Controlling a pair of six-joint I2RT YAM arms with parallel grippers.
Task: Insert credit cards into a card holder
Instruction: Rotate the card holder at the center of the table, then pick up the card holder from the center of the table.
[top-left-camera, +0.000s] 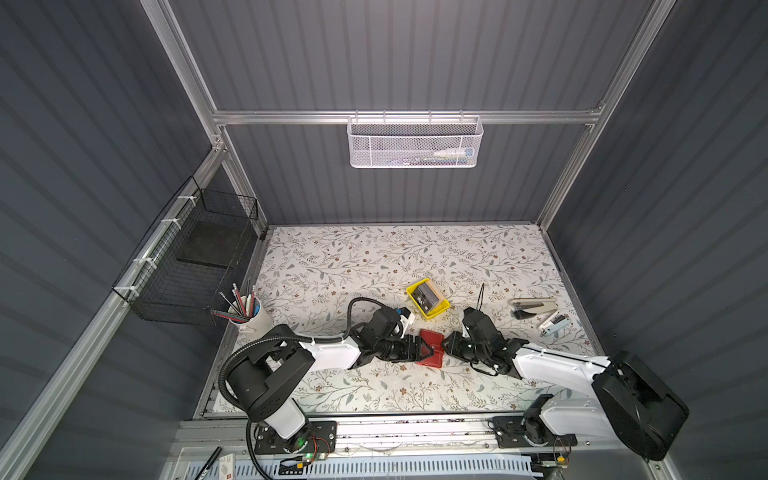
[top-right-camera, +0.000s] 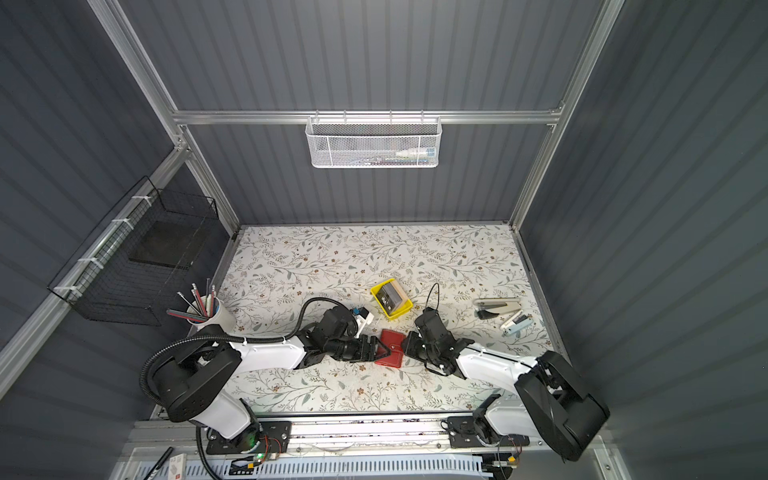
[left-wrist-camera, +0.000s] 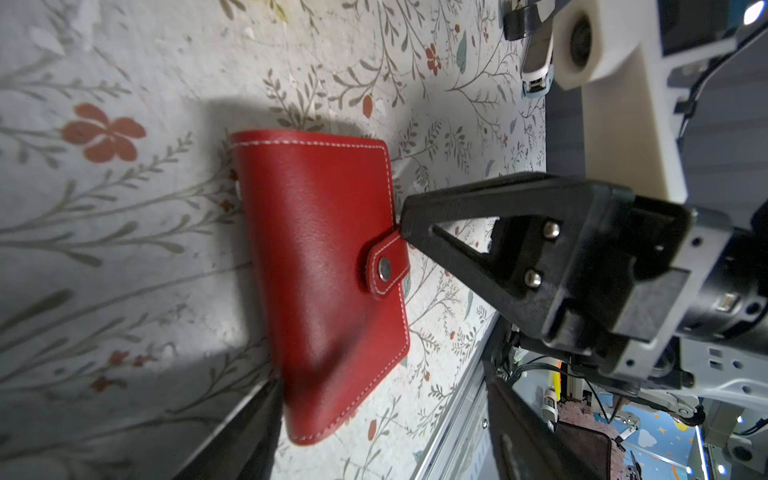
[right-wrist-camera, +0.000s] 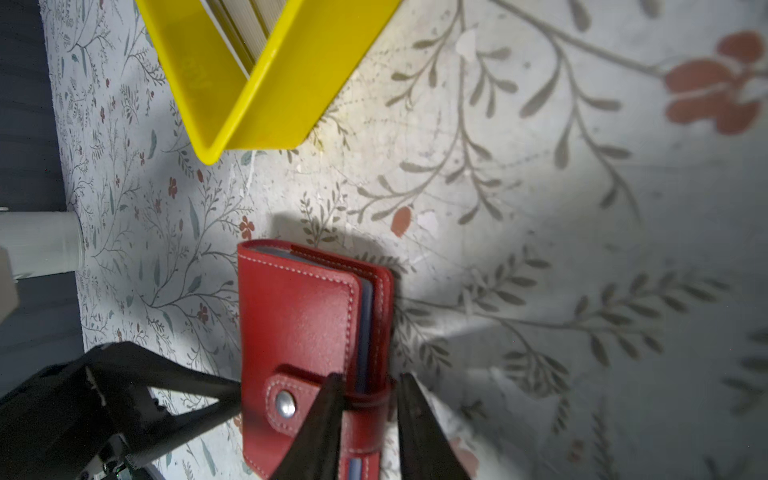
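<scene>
Lower centre of both top views: card holder (top-left-camera: 429, 337) lies shut on the flowered table (top-left-camera: 374, 257), snap strap (left-wrist-camera: 384, 268) buttoned. Bluish sleeves (right-wrist-camera: 365, 307) show at its open edge in the right wrist view.

On its frame-left side sits the left gripper (top-left-camera: 423, 352), jaws wide apart, one finger (left-wrist-camera: 249, 424) at a corner of the cover. On its frame-right side the right gripper (right-wrist-camera: 368, 415) has its fingers either side of the strap where it wraps the edge. Can't tell if they pinch it.

Just up-frame of the holder, not touching, is the yellow tray (top-left-camera: 440, 312). It holds a stack of cards (top-left-camera: 427, 297), dark one with white lettering on top, tan one behind.

Upper centre, on the back rail, the white mesh basket (top-left-camera: 374, 141) holds a pale tube-like item (top-left-camera: 451, 154); rest unreadable.

Frame left, on the side wall, the black wire basket (top-left-camera: 174, 307) holds one dark flat slab (top-left-camera: 212, 243).

At the table's left edge the white cup (top-left-camera: 259, 320) holds pencils (top-left-camera: 243, 301).
</scene>
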